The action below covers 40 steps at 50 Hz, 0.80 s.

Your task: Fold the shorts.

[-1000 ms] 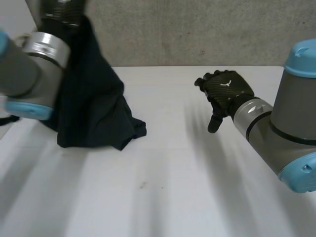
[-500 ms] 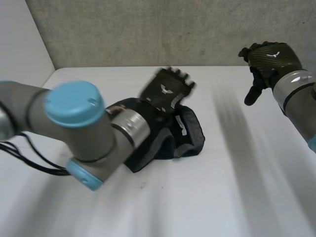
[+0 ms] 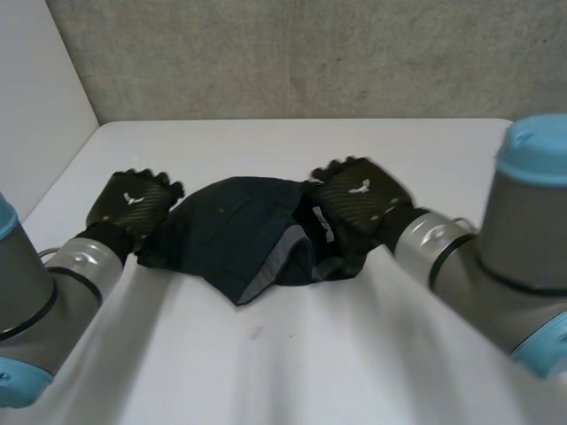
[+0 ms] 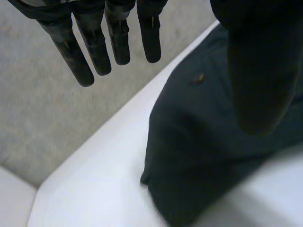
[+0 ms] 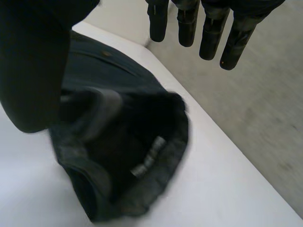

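Straight, spread fingers [image 4: 94, 47] on the left hand [image 3: 133, 204] and the right hand [image 3: 359, 197] hold nothing, one hand at each end of the crumpled shorts [image 3: 232, 232]. The fold looks barely begun; next, I judge, each hand must pinch an edge and spread the cloth flat. They lie on a white table [image 3: 354, 354] before a grey concrete wall [image 3: 310, 53].

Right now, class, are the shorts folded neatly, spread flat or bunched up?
Bunched up, not neatly folded. The shorts lie in a rumpled heap on the table, waistband gaping to show the grey lining.
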Motion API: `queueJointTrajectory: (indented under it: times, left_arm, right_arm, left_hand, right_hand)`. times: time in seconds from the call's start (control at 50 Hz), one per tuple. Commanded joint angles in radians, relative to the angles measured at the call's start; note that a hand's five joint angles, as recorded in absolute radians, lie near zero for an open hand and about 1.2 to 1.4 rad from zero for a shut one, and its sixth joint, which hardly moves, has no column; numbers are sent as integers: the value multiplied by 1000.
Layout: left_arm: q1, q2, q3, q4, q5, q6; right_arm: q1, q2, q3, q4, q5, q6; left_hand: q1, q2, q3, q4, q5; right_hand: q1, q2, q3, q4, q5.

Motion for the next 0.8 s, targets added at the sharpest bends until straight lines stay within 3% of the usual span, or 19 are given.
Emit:
queueJointTrajectory:
  times: [0.02, 0.22, 0.34, 0.38, 0.4, 0.44, 0.52, 0.6, 0.8]
  left_arm:
    - [112, -2, -13, 0, 9, -2]
    - [121, 13, -30, 3, 49, -8]
    - [120, 29, -31, 3, 49, -17]
    - [120, 32, -31, 4, 49, -31]
    - [120, 35, -31, 4, 49, -40]
    - [120, 39, -31, 4, 51, -66]
    - [121, 47, -31, 4, 54, -88]
    - [124, 55, -31, 3, 52, -89]
    - [123, 119, -70, -2, 55, -91]
  right_arm:
    - [175, 119, -5, -209, -2, -18]
    - [223, 395, -209, -268, -13, -90]
    - [223, 528, -310, -272, -42, -130]
    - [223, 548, -329, -274, -40, -136]
    - [223, 561, -348, -275, -39, -145]
    - [223, 565, -365, -280, -39, -148]
    - [221, 561, -407, -323, -34, -133]
    - [197, 556, -479, -367, 9, -92]
    - [-43, 594, -717, -440, 337, 42]
  left_hand:
    - [42, 59, 55, 63, 61]
    - [42, 59, 55, 63, 61]
    - [39, 56, 53, 61, 58]
    - [39, 56, 53, 61, 58]
    - [39, 56, 53, 61, 58]
    - [39, 56, 53, 61, 58]
    - [39, 56, 53, 61, 58]
    - [39, 56, 53, 61, 58]
    - [33, 50, 47, 55, 52]
  right_hand:
    - [85, 26, 40, 9, 9]
    - [249, 190, 205, 173, 173]
    - [528, 469, 483, 452, 452]
    - [712, 653, 668, 636, 636]
    - [987, 927, 942, 911, 910]
    - [1246, 1186, 1201, 1170, 1169]
    - [1247, 1187, 1202, 1171, 1170]
    - [1247, 1187, 1202, 1171, 1170]
    - [1247, 1187, 1202, 1171, 1170]
